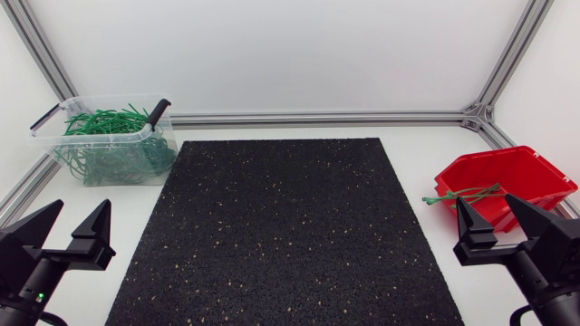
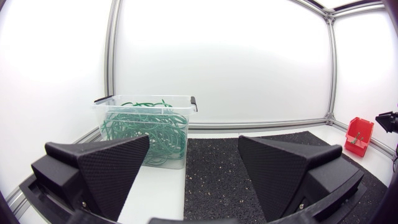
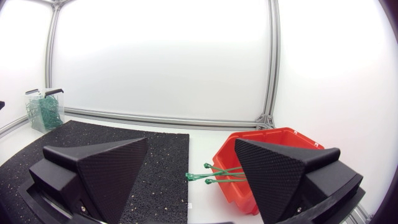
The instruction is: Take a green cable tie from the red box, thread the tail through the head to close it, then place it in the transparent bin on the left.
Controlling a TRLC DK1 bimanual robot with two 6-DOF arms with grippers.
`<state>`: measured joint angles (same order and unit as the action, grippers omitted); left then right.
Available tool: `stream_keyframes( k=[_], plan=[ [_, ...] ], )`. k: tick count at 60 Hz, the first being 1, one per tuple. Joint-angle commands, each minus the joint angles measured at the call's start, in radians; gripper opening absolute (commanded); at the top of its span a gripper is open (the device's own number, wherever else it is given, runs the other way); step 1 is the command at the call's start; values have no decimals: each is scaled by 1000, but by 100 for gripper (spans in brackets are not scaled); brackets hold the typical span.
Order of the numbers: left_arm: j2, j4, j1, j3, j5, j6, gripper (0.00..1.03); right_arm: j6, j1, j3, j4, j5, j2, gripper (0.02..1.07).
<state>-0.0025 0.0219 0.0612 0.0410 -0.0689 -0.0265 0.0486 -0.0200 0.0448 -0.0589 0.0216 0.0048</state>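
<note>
Head view: fixed above the table [image 1: 417,145], looking obliquely down from well off, taking in the whole mat [image 1: 285,231], the bin [image 1: 109,136] at far left and the red box [image 1: 507,186] at right. Left wrist view: low, close behind the left gripper [image 2: 194,140], facing across the table, with the bin near ahead and the red box far off to one side. Right wrist view: low, close behind the right gripper [image 3: 191,143], red box just ahead, bin far across the mat; all three views share mat, bin and red box.

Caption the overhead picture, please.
Left gripper and right gripper, open, beside a black mat; green ties in red box and clear bin.
</note>
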Motion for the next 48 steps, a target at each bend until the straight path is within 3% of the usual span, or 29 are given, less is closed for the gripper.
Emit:
stream_keyframes(
  k=[1,25,43,48],
  plan=[
    [-7,-16,-9,-41,4,-15,99,-4,6,50,-25,-3,-8,103],
    [-7,-16,-9,-41,4,-13,99,69,-8,320,-176,8,115,100],
    [-5,-19,-8,-41,7,-12,99,221,-199,593,-305,11,495,103],
    [-4,-19,-9,-41,9,-12,99,321,-270,653,-343,93,615,102]
  ],
)
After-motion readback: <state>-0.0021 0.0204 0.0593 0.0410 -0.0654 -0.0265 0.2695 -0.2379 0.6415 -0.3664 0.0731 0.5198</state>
